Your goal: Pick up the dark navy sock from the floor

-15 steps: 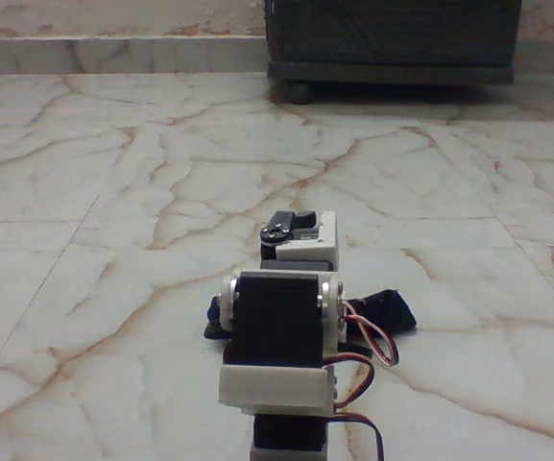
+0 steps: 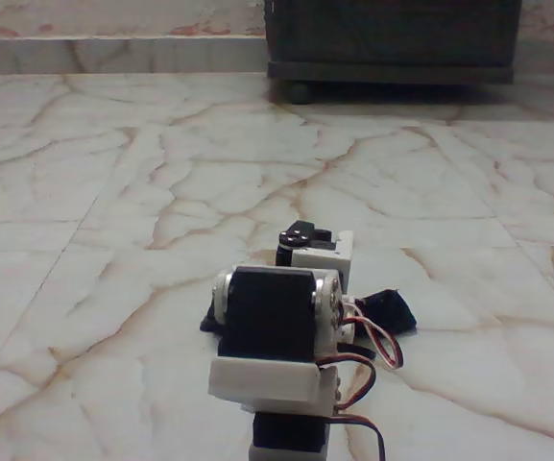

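Light was soft, warm and even. The floor gave off a dull sheen without hard glare. A dim shadow lay under the cabinet. Whole picture was slightly soft and grainy, cabinet detail muddy.

A: Looks like a room in a home: glossy marble floor, cream with brown veins and thin grout lines.
B: And a dark cabinet on round feet beside a marble step.
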`<act>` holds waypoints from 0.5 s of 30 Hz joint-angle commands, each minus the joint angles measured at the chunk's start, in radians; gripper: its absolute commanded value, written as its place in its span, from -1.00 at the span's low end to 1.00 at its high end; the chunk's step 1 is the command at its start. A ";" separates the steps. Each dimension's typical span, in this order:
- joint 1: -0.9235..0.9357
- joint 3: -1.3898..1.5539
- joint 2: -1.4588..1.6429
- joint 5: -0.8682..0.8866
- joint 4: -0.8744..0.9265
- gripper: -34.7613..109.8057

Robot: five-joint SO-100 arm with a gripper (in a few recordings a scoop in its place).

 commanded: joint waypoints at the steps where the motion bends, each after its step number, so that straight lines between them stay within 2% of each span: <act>1: 0.009 -0.044 -0.051 -0.008 0.003 -0.52; 3: 0.006 -0.126 -0.107 0.002 0.069 -0.52; 9: 0.000 -0.258 -0.245 0.087 0.106 -0.52; 12: -0.011 -0.342 -0.324 0.206 0.164 -0.52; 15: -0.012 -0.402 -0.414 0.357 0.308 -0.52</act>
